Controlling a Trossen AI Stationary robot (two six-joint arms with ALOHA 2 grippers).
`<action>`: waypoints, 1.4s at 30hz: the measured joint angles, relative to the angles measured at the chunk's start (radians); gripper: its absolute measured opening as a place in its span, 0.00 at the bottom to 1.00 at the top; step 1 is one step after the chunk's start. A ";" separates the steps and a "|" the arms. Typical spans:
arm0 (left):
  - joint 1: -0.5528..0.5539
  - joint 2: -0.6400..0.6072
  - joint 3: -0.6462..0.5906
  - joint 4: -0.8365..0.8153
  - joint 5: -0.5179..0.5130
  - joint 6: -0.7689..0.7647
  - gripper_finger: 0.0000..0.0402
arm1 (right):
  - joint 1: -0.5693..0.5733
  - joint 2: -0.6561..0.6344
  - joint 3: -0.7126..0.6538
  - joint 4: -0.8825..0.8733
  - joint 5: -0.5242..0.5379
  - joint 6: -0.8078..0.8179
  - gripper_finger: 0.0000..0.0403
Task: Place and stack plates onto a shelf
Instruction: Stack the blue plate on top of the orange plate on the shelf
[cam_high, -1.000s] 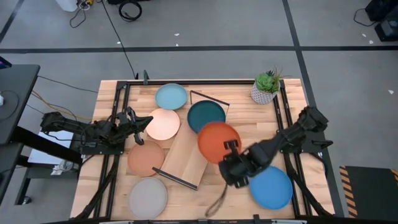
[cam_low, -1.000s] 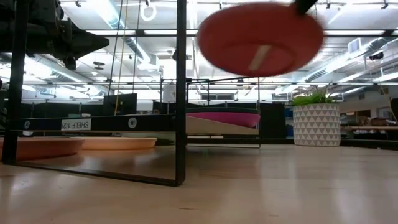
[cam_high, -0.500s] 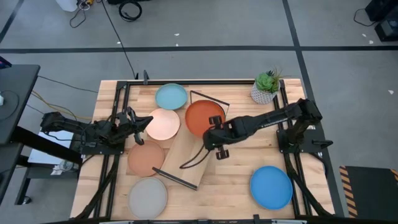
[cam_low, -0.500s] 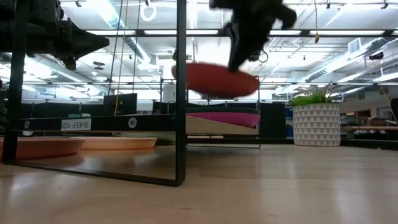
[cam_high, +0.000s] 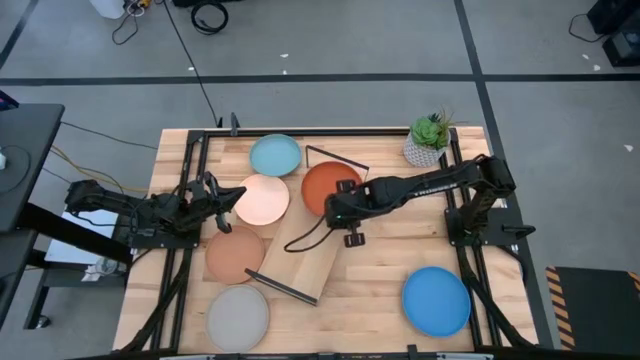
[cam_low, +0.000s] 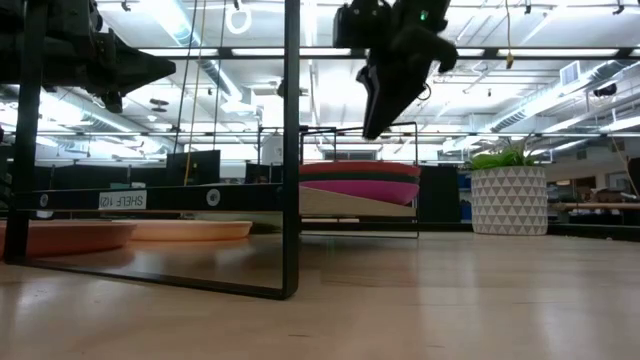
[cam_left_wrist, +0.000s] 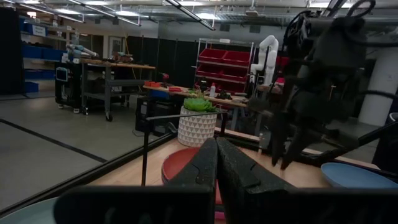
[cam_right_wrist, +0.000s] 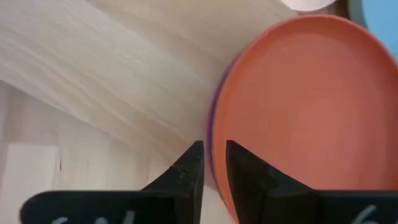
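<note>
High view: round flat orange plate tops the stack on the light-wood shelf at centre; right gripper hovers nearly closed, empty. Five plates remain around the table.

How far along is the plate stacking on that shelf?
Done: the orange plate lies on the dark teal plate on the shelf. In hand: nothing; the right gripper hovers open above the stack, the left gripper waits shut at left. Left: the light blue plate, cream plate, tan plate, grey plate and bright blue plate lie on the tabletop.
</note>
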 joint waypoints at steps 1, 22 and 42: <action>0.000 0.000 0.000 0.000 0.000 0.000 0.02 | 0.007 0.000 0.020 -0.035 0.010 0.010 0.19; 0.000 0.000 0.000 0.000 0.000 0.000 0.02 | 0.538 -0.002 -0.060 -0.324 -0.253 0.826 0.20; 0.000 0.000 0.000 0.001 0.000 0.000 0.02 | 0.643 0.200 -0.052 -0.215 -0.479 1.336 0.32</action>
